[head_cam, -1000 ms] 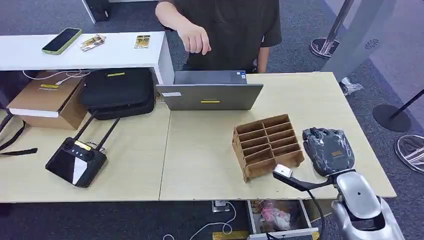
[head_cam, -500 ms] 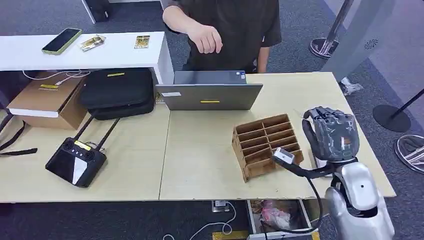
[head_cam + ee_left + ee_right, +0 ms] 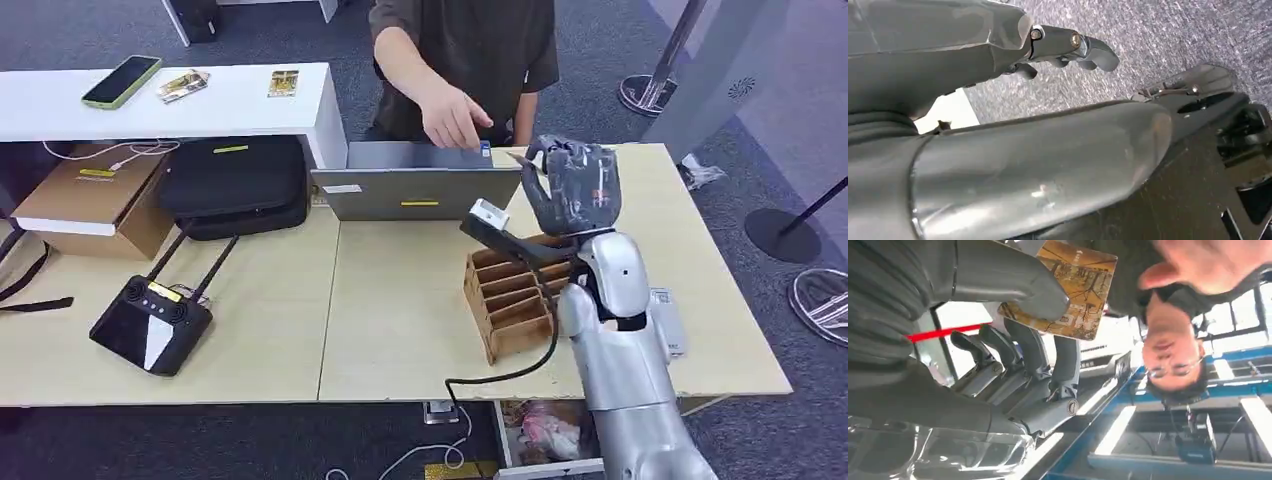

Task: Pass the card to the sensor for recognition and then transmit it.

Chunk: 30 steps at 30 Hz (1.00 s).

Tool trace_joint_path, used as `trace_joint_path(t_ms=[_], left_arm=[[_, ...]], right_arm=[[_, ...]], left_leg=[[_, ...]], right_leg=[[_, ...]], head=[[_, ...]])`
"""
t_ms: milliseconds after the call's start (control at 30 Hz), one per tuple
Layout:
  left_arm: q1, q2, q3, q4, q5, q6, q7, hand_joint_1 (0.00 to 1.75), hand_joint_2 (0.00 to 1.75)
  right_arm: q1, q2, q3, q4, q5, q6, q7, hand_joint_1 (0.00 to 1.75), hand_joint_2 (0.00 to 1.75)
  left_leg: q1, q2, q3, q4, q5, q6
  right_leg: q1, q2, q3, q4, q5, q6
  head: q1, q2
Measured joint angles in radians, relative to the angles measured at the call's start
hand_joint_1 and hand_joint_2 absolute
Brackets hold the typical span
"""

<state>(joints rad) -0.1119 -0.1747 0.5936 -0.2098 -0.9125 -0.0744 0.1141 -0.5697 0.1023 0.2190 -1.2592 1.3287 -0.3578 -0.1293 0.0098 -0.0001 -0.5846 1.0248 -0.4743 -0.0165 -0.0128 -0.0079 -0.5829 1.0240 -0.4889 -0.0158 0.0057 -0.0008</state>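
Now that your right hand (image 3: 572, 186) has risen from the table's near edge to beside the laptop (image 3: 420, 181), it pinches the card (image 3: 1065, 290) beside the person's reaching hand (image 3: 452, 118); handover looks imminent.

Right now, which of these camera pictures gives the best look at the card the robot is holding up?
The right wrist view: the card is close, its gold printed face clear, pinched by the right hand with the person's hand beyond. In the head view the raised right hand hides nearly all of it. The left wrist view looks at the left hand over carpet.
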Motion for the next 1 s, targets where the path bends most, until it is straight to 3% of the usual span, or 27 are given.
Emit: trace_joint_path(t_ms=[333, 367, 1000], left_arm=[[-0.014, -0.009, -0.014, 0.000, -0.012, -0.003, 0.006, 0.00, 0.00], [-0.014, -0.009, -0.016, 0.000, -0.012, -0.003, 0.006, 0.00, 0.00], [-0.013, -0.011, -0.021, 0.000, -0.009, 0.002, 0.008, 0.00, 0.00]], right_arm=[[-0.097, 0.063, 0.000, 0.186, -0.009, -0.016, -0.018, 1.75, 1.75], [-0.101, 0.065, 0.000, 0.193, -0.009, -0.016, -0.019, 0.00, 1.75], [-0.123, 0.081, 0.000, 0.283, -0.040, -0.015, -0.052, 0.00, 1.75]], left_leg=[[0.000, 0.000, 0.000, 0.000, 0.000, 0.000], [0.000, 0.000, 0.000, 0.000, 0.000, 0.000], [0.000, 0.000, 0.000, 0.000, 0.000, 0.000]], right_leg=[[0.000, 0.000, 0.000, 0.000, 0.000, 0.000], [0.000, 0.000, 0.000, 0.000, 0.000, 0.000], [0.000, 0.000, 0.000, 0.000, 0.000, 0.000]], head=[[0.000, 0.000], [0.000, 0.000], [0.000, 0.000]])
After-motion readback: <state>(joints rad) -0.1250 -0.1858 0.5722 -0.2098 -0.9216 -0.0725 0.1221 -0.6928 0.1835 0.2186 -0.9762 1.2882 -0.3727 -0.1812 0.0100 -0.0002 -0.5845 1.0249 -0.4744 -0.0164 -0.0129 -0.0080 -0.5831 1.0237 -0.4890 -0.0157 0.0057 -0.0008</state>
